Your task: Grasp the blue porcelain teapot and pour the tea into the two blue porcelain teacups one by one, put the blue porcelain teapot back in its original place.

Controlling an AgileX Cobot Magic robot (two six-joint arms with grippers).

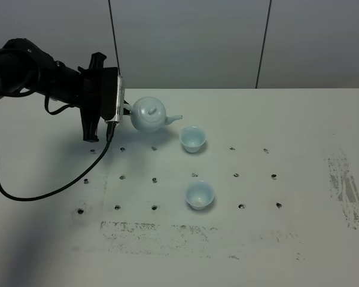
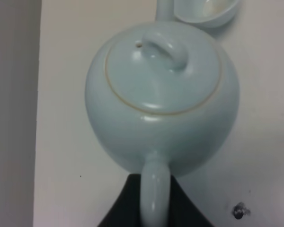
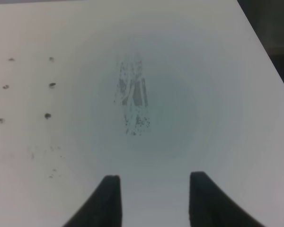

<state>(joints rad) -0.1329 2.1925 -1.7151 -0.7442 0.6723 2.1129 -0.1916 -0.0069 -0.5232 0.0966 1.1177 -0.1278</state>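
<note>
The blue porcelain teapot [image 1: 148, 115] is upright at the back of the white table [image 1: 299, 179], with its spout pointing right toward the far teacup [image 1: 192, 139]. The near teacup [image 1: 199, 194] stands in front of that one. My left gripper [image 1: 124, 111] is at the teapot's left side, shut on its loop handle. In the left wrist view the teapot [image 2: 161, 104] fills the frame, its handle runs down between my dark fingers [image 2: 118, 208], and the far teacup [image 2: 208, 12] shows beside the spout. I cannot tell whether the teapot rests on the table. My right gripper [image 3: 154, 201] is open and empty over bare table.
A grid of small dark holes [image 1: 154, 180] dots the table around the cups. Scuffed grey patches lie at the front [image 1: 161, 230] and the right [image 1: 347, 188]. A black cable [image 1: 42, 194] loops from the left arm over the table's left side.
</note>
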